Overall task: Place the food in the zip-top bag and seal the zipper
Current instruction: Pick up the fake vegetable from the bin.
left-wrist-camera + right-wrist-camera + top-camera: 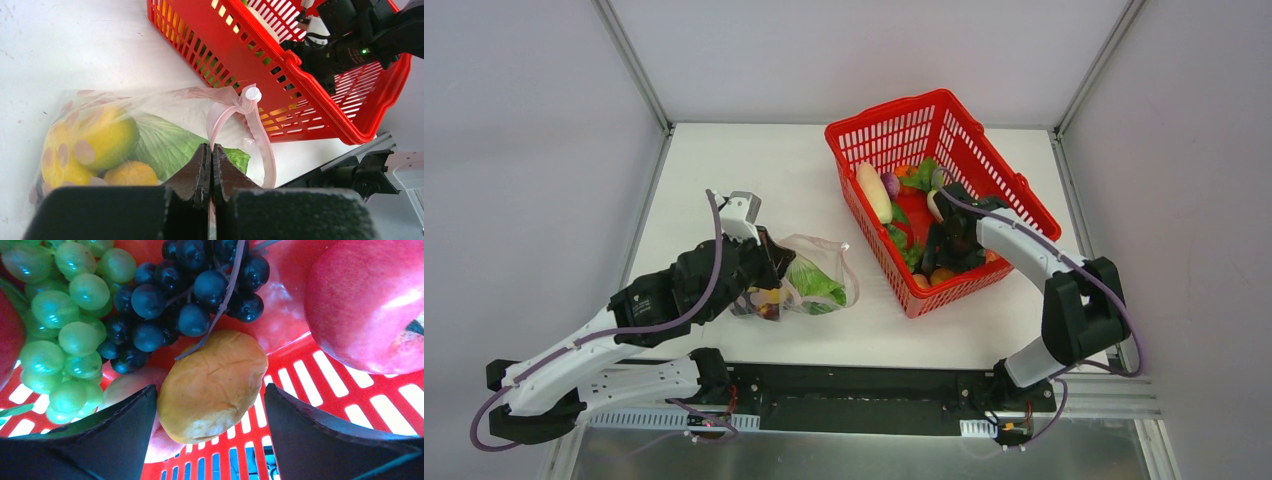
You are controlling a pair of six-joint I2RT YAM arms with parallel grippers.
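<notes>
The clear zip-top bag (822, 278) lies on the table left of the basket. It holds a yellow fruit (107, 135), an orange one (131, 174) and a green leaf (165, 145). Its pink zipper (261, 132), with a white slider (253, 93), curls open at the mouth. My left gripper (211, 148) is shut on the bag's mouth edge. My right gripper (211, 387) is down inside the red basket (894, 130), jaws open on either side of a tan-yellow food piece (215, 380); the left finger (125, 430) is close against it, the right one apart.
Around the tan piece lie dark grapes (200, 285), green grapes (65, 315) and a red apple (370, 300) on the basket floor (320, 385). A white radish (873, 191) and greens (921, 176) fill the basket's far half. The basket wall (310, 85) stands just beyond the bag.
</notes>
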